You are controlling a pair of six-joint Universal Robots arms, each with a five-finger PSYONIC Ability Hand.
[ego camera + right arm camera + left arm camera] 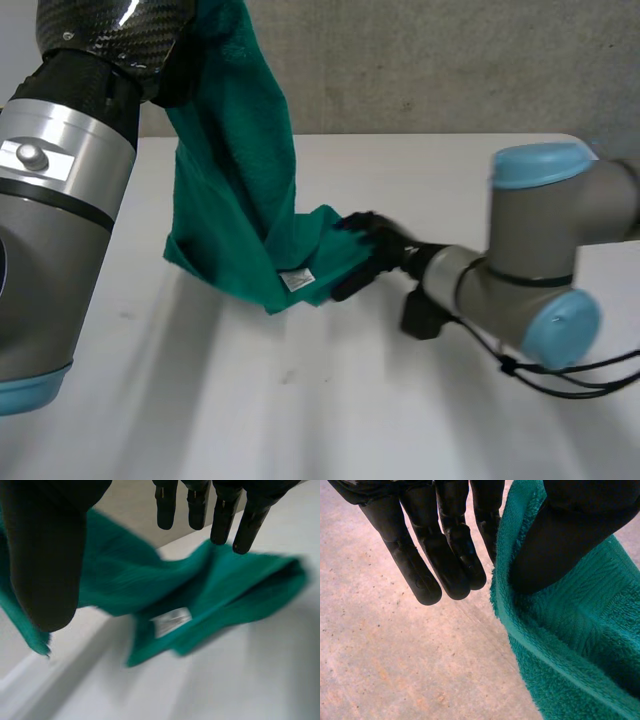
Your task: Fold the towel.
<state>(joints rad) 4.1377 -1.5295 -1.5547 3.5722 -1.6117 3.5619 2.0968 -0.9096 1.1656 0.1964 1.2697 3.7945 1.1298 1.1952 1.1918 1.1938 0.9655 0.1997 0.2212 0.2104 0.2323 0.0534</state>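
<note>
Raised left robot hand (560, 545) pinches hanging towel (240, 180).

The left arm (50, 200) is raised high, its left hand (447, 555) pinching the towel (240, 180) between thumb and straight fingers (420, 575). The right arm (540, 260) stretches out low, its right hand (372, 250) with fingers straight and thumb spread apart.

The head camera looks down from behind, between left arm (50, 200) and right arm (540, 270), onto the white table (300, 420), with the towel (240, 200) at upper left. Each wrist camera peers close along its palm: left hand (445, 555), right hand (45, 555). All 3 views share the towel.
</note>
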